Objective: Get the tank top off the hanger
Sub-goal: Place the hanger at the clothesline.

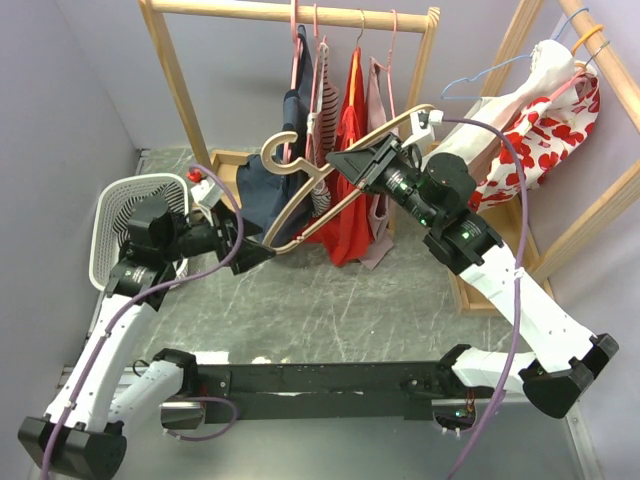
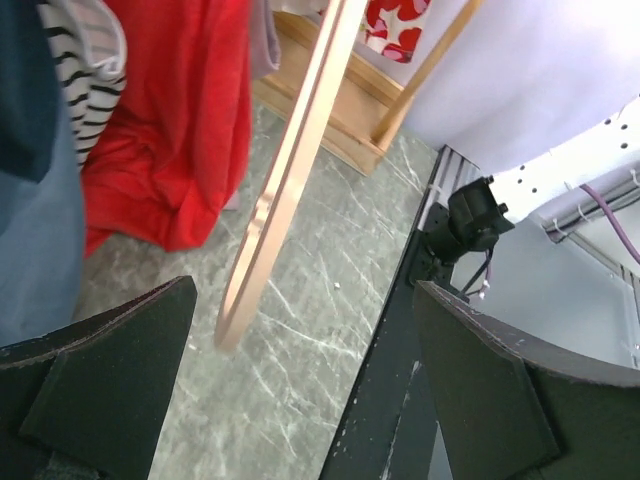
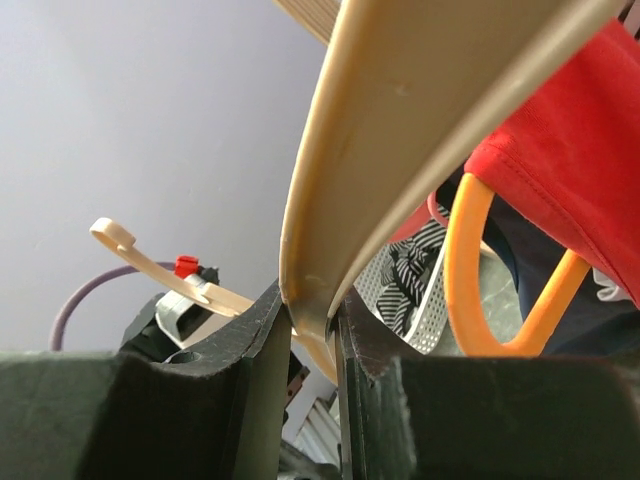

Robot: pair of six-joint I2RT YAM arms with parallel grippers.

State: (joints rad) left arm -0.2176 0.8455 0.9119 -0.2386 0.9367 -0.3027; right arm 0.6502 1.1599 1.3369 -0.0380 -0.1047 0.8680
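Near centre, our right gripper [image 3: 313, 312] pinches the bare-looking wooden hanger [image 3: 400, 130]. At its eight o'clock, our left gripper [image 2: 300, 335] hangs spread. Next, we judge, hanger goes to our left gripper.

A grey marbled table [image 1: 330, 300] carries a white mesh basket [image 1: 110, 220] at the far left, a wooden rack's foot rail [image 1: 468, 292] on the right, and a black base rail [image 1: 320, 380] along its near edge

A white mesh basket [image 1: 110, 215] sits at the left of the grey marbled surface [image 1: 330, 300]. Behind stands a wooden clothes rack [image 1: 250, 10]; a red-and-white heart-print garment [image 1: 545, 135] hangs on a second rack [image 1: 620, 80], right.
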